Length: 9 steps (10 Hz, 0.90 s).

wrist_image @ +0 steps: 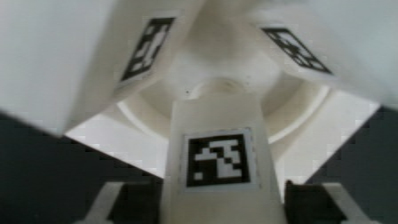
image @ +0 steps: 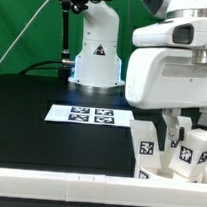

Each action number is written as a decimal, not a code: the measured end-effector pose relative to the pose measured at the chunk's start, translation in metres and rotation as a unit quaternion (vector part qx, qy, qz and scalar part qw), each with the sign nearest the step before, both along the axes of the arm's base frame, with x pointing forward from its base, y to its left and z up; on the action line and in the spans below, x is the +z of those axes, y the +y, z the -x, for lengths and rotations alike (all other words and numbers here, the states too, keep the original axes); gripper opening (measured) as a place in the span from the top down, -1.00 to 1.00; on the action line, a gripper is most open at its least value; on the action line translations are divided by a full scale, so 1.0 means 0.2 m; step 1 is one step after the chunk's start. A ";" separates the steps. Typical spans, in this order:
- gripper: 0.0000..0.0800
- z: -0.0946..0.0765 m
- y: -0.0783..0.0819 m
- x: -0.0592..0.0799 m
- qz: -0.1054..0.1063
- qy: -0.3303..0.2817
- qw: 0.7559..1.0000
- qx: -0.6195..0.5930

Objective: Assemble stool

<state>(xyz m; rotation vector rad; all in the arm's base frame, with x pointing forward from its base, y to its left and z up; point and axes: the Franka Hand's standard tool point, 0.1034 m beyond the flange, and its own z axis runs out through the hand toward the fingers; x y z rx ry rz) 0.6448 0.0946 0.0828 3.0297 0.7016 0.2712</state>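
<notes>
The gripper [wrist_image: 199,195] is clamped on a white block leg [wrist_image: 217,150], its two dark fingers [wrist_image: 128,200] pressing the leg's sides in the wrist view, with the leg's black-and-white tag facing the camera. Beyond that leg the wrist view shows the round white seat [wrist_image: 214,100], and two more tagged legs [wrist_image: 150,45] rise from it, fanning outward. In the exterior view the gripper [image: 180,132] hangs under the large white arm [image: 174,66] at the right of the frame, reaching down among a cluster of white tagged stool parts [image: 149,145] in the lower right corner. These parts stand just behind the long white rail [image: 56,178] that crosses the bottom of the frame. The marker board [image: 91,115] lies flat on the black table [image: 30,116] near the centre, well apart from the cluster, in front of the arm's white base [image: 98,51].
</notes>
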 end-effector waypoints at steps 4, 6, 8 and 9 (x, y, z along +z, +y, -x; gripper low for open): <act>0.14 0.00 0.03 0.00 -0.028 -0.001 0.989 -0.146; 0.14 0.00 0.03 0.00 -0.045 0.000 0.974 -0.222; 0.14 0.01 0.03 -0.01 -0.074 -0.012 0.946 -0.315; 0.14 0.02 0.04 -0.01 -0.082 -0.012 0.928 -0.363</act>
